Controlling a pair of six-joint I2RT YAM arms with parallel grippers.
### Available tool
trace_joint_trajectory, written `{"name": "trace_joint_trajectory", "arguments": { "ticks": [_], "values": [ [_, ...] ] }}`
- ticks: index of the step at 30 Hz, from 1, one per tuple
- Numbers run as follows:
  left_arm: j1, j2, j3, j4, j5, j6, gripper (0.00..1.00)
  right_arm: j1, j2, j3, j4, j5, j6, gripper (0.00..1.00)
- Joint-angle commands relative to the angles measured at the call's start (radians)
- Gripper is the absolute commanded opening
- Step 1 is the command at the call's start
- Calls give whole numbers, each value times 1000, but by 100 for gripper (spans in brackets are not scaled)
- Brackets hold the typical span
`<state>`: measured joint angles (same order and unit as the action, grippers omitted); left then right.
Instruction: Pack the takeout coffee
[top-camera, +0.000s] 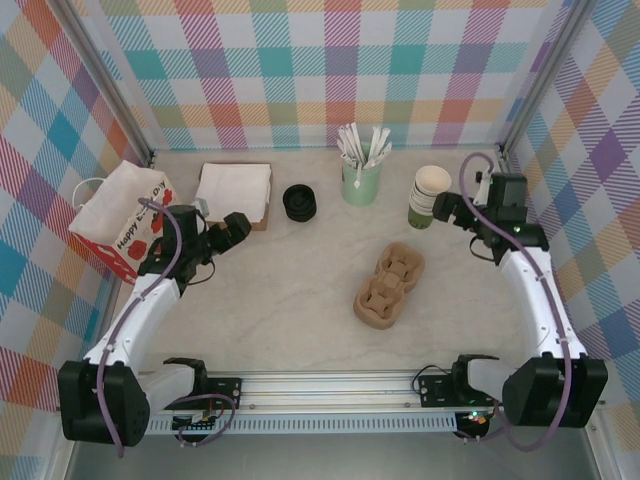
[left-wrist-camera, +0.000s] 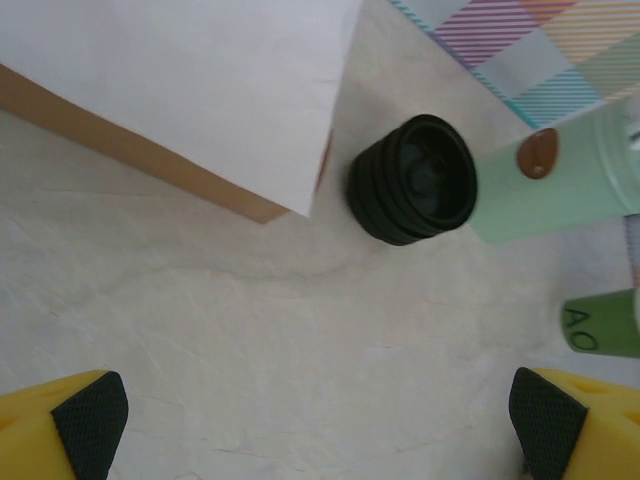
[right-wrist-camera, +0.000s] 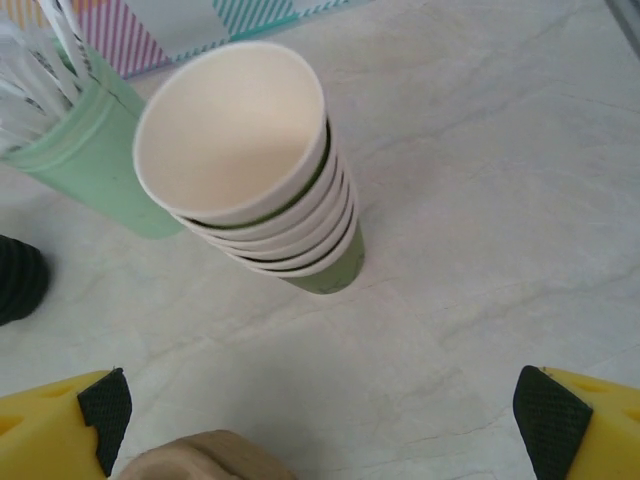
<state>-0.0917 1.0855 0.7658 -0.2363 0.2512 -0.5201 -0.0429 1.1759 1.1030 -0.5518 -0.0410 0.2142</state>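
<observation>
The pale marbled table (top-camera: 300, 330) takes up the whole floor of the plaid-walled booth, with both arms reaching over it from the near edge. On the left side, the left gripper (top-camera: 238, 228) (left-wrist-camera: 320, 420) hovers well above the surface with its yellow, black-padded fingers (left-wrist-camera: 90, 412) spread wide and nothing between them. It is aimed at the gap between the napkins and the lids. Over on the right, the right gripper (top-camera: 442, 208) (right-wrist-camera: 325, 410) is just as wide apart and just as empty, poised close beside the cup stack.

Far left, a red-and-white gift bag (top-camera: 115, 215) stands open against the wall. Next along the back is a white napkin stack (top-camera: 235, 185) (left-wrist-camera: 200, 80) on a brown base. Centre-right, nearer the arms, a brown cardboard cup carrier (top-camera: 390, 288) lies at an angle, its pockets unfilled.

At the back, the pale green pot of white stirrers (top-camera: 361, 182) (left-wrist-camera: 560, 190) (right-wrist-camera: 80, 150) stands upright. Just right of it is the stack of green cups (top-camera: 430, 196) (right-wrist-camera: 250, 160), cream insides showing, every one lidless. Smallest of all, the black lids (top-camera: 298, 202) (left-wrist-camera: 415, 180) sit stacked between napkins and pot, well apart from the cups.
</observation>
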Motion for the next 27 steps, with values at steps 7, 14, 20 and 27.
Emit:
{"name": "trace_joint_trajectory", "arguments": {
  "ticks": [7, 14, 20, 27],
  "values": [
    [-43, -5, -20, 56, 105, -80, 100, -104, 234, 262, -142, -305, 165, 84],
    [-62, 35, -15, 66, 82, -87, 100, -104, 429, 411, -187, -272, 206, 65],
    [-69, 56, -11, 66, 72, -92, 100, -106, 523, 510, -252, -250, 198, 53],
    [-69, 68, -1, 66, 59, -90, 100, -103, 575, 558, -290, -254, 176, 39]
  ]
}}
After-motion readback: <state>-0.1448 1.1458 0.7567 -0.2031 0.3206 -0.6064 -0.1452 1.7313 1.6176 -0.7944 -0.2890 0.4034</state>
